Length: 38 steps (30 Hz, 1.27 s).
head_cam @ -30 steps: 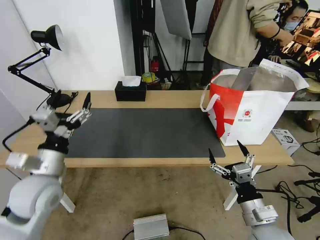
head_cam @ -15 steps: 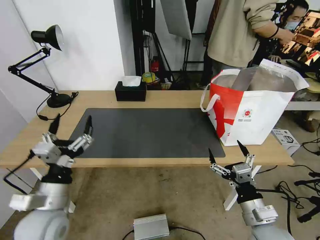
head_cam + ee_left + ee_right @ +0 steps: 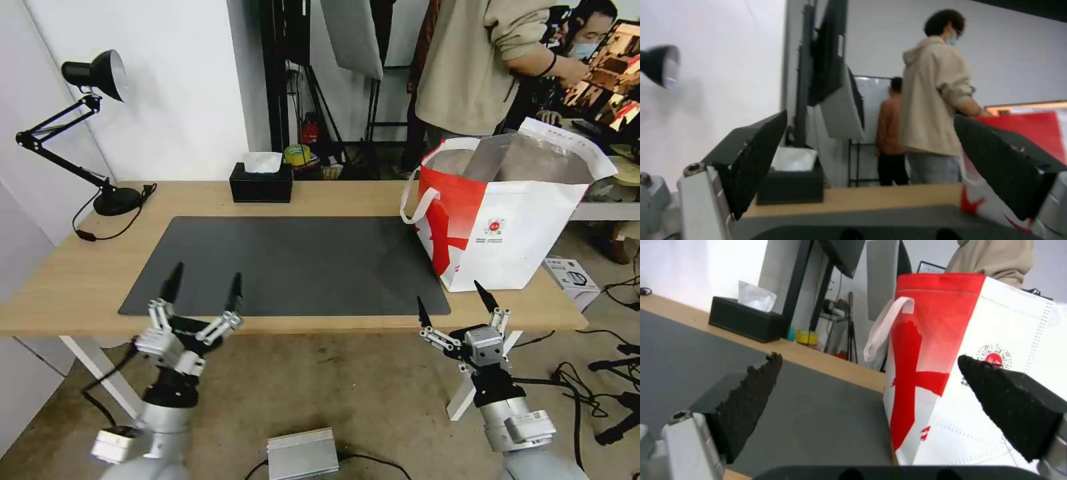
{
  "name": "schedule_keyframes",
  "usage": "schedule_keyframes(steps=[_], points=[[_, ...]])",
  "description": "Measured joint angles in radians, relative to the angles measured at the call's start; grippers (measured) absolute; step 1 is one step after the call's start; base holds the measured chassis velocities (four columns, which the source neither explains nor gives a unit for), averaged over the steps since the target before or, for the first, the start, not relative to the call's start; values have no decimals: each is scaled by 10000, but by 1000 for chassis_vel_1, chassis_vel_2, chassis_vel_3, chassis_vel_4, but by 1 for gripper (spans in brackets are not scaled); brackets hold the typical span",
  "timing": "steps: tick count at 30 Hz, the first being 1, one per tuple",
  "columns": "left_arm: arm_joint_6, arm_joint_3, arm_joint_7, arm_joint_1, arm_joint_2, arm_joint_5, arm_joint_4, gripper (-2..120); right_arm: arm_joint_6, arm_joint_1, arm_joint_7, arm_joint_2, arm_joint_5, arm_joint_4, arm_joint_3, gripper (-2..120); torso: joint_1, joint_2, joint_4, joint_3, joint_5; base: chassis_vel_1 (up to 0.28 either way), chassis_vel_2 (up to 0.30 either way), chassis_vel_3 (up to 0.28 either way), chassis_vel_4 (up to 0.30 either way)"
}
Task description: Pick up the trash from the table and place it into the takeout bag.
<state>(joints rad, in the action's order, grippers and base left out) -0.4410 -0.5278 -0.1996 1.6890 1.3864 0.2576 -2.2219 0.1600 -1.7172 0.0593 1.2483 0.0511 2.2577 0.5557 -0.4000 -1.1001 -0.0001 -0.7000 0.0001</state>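
Head view: takeout bag (image 3: 513, 233) stands just beyond the spread right gripper (image 3: 459, 300).

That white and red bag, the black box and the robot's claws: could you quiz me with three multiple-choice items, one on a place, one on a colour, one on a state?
1. Where does the takeout bag stand on the table?
A. at its right end
B. at its left end, by the lamp
C. in the middle of the mat

2. What colour is the bag's side panel?
A. blue
B. red
C. green

3. How do the fingers of the left gripper and right gripper stand?
A. both open, holding nothing
B. both shut
C. left shut on the tissue box

Answers:
1 A, it stands right of the dark mat.
2 B, red beside the white front.
3 A, wide gaps show between the fingers.
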Motion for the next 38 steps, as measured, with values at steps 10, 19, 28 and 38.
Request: schedule_keyframes(steps=[10,19,28,38], points=[[-135,700,-158,278,290,-854,560,100,0,0,0,0,0,0,0,100,1,0,0,0,0,0,0,0,0],[-436,685,-211,327,415,-1040,916,100,0,1,0,0,0,0,0,100,1,1,1,0,-1,0,0,0,0],[-523,413,-163,244,360,-1019,1032,100,0,0,0,0,0,0,0,100,0,1,1,0,-2,0,0,0,0],[-535,347,-70,127,277,-997,1017,100,0,1,0,0,0,0,0,100,0,2,1,0,-2,0,0,0,0]])
